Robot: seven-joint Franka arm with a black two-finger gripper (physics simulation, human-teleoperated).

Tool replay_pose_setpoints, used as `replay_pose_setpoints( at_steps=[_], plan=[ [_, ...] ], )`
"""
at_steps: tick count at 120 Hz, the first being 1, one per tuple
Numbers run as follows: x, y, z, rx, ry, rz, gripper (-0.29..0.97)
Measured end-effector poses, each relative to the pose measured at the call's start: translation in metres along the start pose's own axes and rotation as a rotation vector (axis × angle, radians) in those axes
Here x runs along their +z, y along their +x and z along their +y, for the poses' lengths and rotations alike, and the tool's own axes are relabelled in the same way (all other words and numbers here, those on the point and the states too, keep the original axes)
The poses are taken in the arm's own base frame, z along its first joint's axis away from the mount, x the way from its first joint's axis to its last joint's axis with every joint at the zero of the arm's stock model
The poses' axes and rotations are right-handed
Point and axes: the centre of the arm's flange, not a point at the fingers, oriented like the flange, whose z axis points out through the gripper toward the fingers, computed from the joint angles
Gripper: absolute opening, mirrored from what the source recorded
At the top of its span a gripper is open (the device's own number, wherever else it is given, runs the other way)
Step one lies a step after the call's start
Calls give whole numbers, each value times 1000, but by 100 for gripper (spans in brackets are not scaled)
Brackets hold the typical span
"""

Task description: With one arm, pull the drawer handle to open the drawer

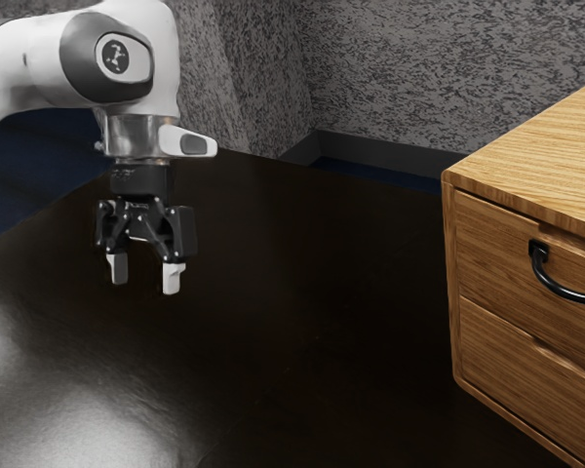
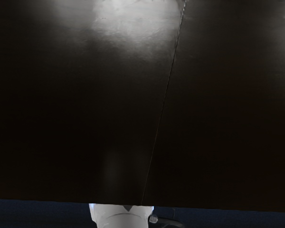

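Note:
A wooden cabinet [image 1: 536,175] stands at the exterior view's right, with two drawer fronts. The upper drawer [image 1: 507,268] carries a black curved handle [image 1: 558,278] and looks closed. My gripper [image 1: 145,273] hangs at the exterior view's left, pointing down above the dark table [image 1: 302,322], far from the cabinet. Its two fingers stand apart with nothing between them. In the wrist view the dark table top [image 2: 85,118] lies under my hand, crossed by a thin seam.
The lower drawer front [image 1: 526,375] sits under the upper one. A rough grey wall [image 1: 400,68] runs behind the table. The arm's white base [image 2: 123,216] shows past the table's edge in the wrist view.

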Motion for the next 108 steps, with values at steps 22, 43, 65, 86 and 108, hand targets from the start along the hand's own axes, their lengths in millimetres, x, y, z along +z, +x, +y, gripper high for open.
replay_pose_setpoints(
  at_steps=[22,43,65,86,108],
  plan=[
    [-51,-12,5,72,0,307,68],
    [-116,-192,205,885,155,697,68],
    [-36,-185,373,1377,374,620,68],
    [7,-179,424,1641,515,555,68],
    [10,-140,410,1785,606,500,68]
  ],
)
